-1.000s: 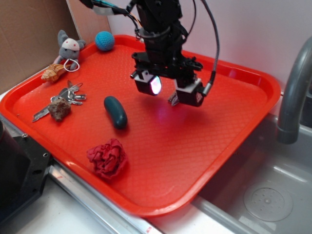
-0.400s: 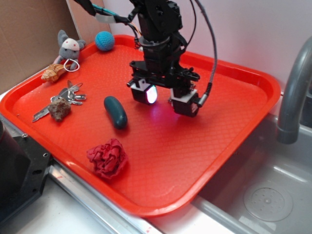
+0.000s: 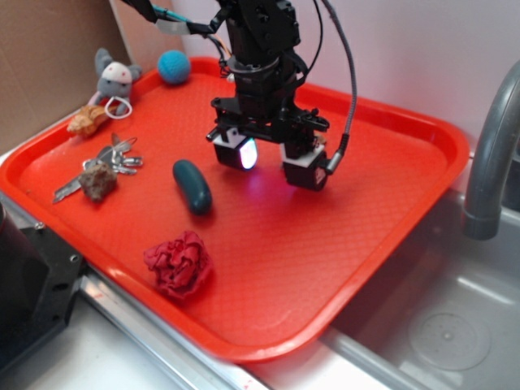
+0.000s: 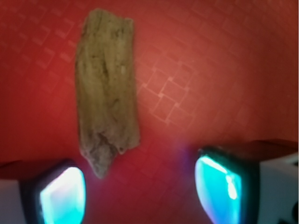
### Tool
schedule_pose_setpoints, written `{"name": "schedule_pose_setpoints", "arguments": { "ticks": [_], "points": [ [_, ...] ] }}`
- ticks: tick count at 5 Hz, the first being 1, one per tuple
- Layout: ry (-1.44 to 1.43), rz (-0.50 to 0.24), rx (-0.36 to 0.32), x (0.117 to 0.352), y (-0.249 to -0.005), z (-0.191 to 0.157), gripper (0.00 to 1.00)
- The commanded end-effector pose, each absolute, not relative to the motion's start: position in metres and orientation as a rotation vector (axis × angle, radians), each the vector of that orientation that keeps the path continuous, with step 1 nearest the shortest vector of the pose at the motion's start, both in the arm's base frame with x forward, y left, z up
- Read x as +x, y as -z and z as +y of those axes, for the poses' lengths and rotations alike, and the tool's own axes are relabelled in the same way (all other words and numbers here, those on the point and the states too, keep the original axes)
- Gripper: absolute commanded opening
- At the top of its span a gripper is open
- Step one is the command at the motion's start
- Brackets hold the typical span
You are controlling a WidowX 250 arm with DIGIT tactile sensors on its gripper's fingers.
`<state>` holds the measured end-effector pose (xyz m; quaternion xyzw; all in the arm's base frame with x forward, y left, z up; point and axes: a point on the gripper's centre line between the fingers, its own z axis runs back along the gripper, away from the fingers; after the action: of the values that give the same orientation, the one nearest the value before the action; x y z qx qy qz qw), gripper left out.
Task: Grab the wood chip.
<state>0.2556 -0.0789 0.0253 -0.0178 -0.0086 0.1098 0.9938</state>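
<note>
Fingers (image 3: 230, 151) hang spread wide and empty, low over the middle of the red tray (image 3: 390, 207), because the gripper (image 3: 268, 162) is lining up on the wood chip (image 4: 106, 119). In the wrist view the chip lies flat on the tray's patterned floor, its long axis running away from the camera, its near tip just beside the left pad and the rest of it ahead of the gap. It sits off toward the left finger rather than centred, so closing now would likely catch only the tip or miss; a shift forward and a little left looks needed first. In the exterior view the chip is hidden behind the gripper, so how far above it the pads stand is hard to tell.

Nothing crowds the chip. The teal oval (image 3: 192, 186) lies near, to the gripper's side, with a crumpled red cloth (image 3: 179, 264) toward the tray's front edge. Well apart at the far corner are a dark rock (image 3: 98, 182) touching a bunch of keys (image 3: 119, 158), a seashell (image 3: 88, 121), a grey plush toy (image 3: 113, 80) and a blue ball (image 3: 174, 67). A grey faucet (image 3: 490, 154) stands beyond the tray.
</note>
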Motion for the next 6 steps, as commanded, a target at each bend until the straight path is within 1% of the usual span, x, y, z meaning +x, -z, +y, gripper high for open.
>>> {"name": "schedule_pose_setpoints", "arguments": {
  "ticks": [1, 2, 3, 5, 6],
  "points": [
    [-0.213, -0.068, -0.069, 0.268, -0.040, -0.072, 1.00],
    [-0.221, -0.074, -0.069, 0.267, -0.040, -0.073, 0.00],
    [-0.201, -0.079, -0.078, 0.268, -0.041, -0.076, 0.00],
    [-0.084, -0.081, -0.069, 0.263, -0.042, -0.095, 0.00],
    [-0.065, -0.088, -0.034, 0.262, -0.040, -0.107, 0.00]
  ]
}}
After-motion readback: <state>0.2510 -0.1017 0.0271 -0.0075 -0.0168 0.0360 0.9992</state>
